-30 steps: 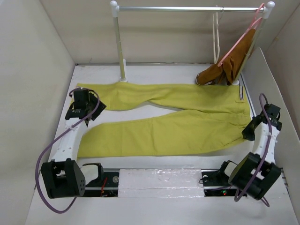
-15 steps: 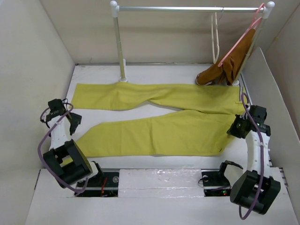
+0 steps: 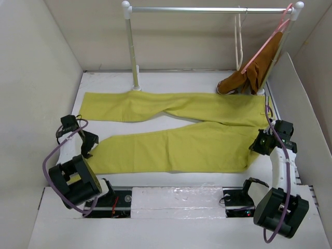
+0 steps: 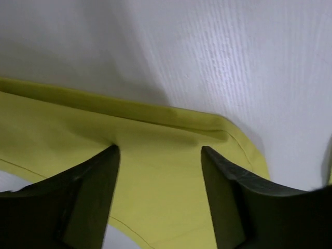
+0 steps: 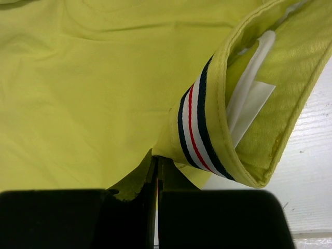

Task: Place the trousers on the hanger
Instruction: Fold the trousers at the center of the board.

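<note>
The yellow-green trousers (image 3: 181,148) lie spread flat across the table, legs to the left and waist to the right. My left gripper (image 3: 88,148) is open at the hem of the near leg. In the left wrist view its fingers (image 4: 98,181) straddle the hem corner of the trousers (image 4: 52,129). My right gripper (image 3: 258,145) is shut on the trousers' near waist corner. The right wrist view shows the jaws (image 5: 157,158) pinching the cloth beside the striped waistband (image 5: 194,129), which is lifted and folded over. The cream-white hanger (image 3: 238,41) hangs on the rail at the back right.
A metal rail (image 3: 207,9) on two posts spans the back of the table. A pink hanger (image 3: 264,44) on it carries a rust-brown garment (image 3: 249,78) that droops onto the table by the right post. Beige walls close in left, right and behind.
My left gripper left the far leg's hem and came down to the near leg's hem. The right gripper pulled the waist corner leftward, folding it over.
</note>
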You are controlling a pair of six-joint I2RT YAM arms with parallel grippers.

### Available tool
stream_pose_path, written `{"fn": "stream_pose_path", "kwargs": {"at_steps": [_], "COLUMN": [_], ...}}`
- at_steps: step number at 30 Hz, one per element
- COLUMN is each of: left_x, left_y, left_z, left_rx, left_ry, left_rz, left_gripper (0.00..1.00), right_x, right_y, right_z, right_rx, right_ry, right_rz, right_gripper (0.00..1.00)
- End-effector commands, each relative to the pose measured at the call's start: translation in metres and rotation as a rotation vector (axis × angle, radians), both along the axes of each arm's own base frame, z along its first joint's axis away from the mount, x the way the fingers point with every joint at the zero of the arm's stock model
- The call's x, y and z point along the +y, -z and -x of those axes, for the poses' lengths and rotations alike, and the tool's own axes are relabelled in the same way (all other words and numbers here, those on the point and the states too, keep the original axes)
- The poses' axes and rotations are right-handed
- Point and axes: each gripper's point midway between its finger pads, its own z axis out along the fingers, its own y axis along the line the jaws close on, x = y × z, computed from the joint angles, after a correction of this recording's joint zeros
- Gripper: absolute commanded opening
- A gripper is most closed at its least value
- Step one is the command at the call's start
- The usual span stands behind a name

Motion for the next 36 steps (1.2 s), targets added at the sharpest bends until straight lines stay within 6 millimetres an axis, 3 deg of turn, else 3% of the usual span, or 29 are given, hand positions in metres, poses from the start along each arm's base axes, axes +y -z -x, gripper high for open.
{"fn": "stream_pose_path", "kwargs": {"at_steps": [1,3,6,8,10,11,12,14,16,19,20,23,27,29,31,34,35,36], "left_x": [-0.007,-0.007,-0.012,-0.017,-0.020,-0.022,-0.022,-0.023,-0.018,-0.004,0.005,0.009,-0.015,-0.015,-0.017,-0.025,-0.033,-0.039], "left_y": [-0.003,0.014,0.033,0.043,0.045,0.048,0.049,0.045,0.031,-0.026,-0.062,-0.112,-0.141,-0.155,-0.158,-0.118,-0.081,-0.074], "left_z": [-0.009,-0.006,-0.001,0.003,-0.001,0.002,-0.001,-0.008,-0.020,-0.053,-0.072,-0.079,-0.074,-0.078,-0.074,-0.055,-0.036,-0.038], "left_rx": [-0.083,-0.023,0.038,0.060,0.032,0.040,0.026,0.001,-0.047,-0.207,-0.288,-0.266,-0.290,-0.321,-0.309,-0.252,-0.187,-0.229], "left_ry": [0.022,0.006,-0.007,-0.010,-0.002,-0.006,-0.002,0.007,0.013,0.022,0.034,0.057,0.113,0.116,0.117,0.104,0.114,0.120], "left_rz": [0.004,0.030,0.074,0.103,0.117,0.122,0.123,0.135,0.116,0.050,-0.002,-0.147,-0.238,-0.243,-0.262,-0.217,-0.177,-0.142], "left_gripper": [0.57,0.48,0.44,0.47,0.61,0.62,0.52,0.00,0.00,0.00,0.00,0.00,0.00,0.00,0.00,0.02,0.09,0.38], "right_x": [-0.004,-0.001,-0.001,0.001,0.003,0.003,0.004,0.004,0.005,0.005,0.005,0.004,0.003,0.003,0.001,0.000,0.000,-0.001], "right_y": [-0.012,-0.013,-0.016,-0.016,-0.016,-0.017,-0.015,-0.015,-0.013,-0.012,-0.011,-0.009,-0.007,-0.006,-0.005,-0.003,-0.002,-0.003], "right_z": [-0.013,-0.014,-0.015,-0.015,-0.015,-0.015,-0.015,-0.016,-0.014,-0.014,-0.013,-0.012,-0.011,-0.010,-0.009,-0.008,-0.007,-0.007], "right_rx": [-0.077,-0.085,-0.087,-0.087,-0.087,-0.091,-0.090,-0.092,-0.085,-0.089,-0.089,-0.085,-0.083,-0.080,-0.072,-0.064,-0.060,-0.061], "right_ry": [-0.013,-0.025,-0.030,-0.036,-0.041,-0.043,-0.044,-0.050,-0.051,-0.054,-0.053,-0.051,-0.049,-0.049,-0.051,-0.048,-0.046,-0.046], "right_rz": [0.010,-0.002,0.001,-0.007,-0.019,-0.020,-0.022,-0.022,-0.025,-0.025,-0.024,-0.013,-0.007,-0.007,0.005,0.011,0.012,0.013], "right_gripper": [0.00,0.00,0.00,0.00,0.00,0.00,0.00,0.00,0.00,0.00,0.00,0.00,0.00,0.00,0.00,0.00,0.00,0.00]}}
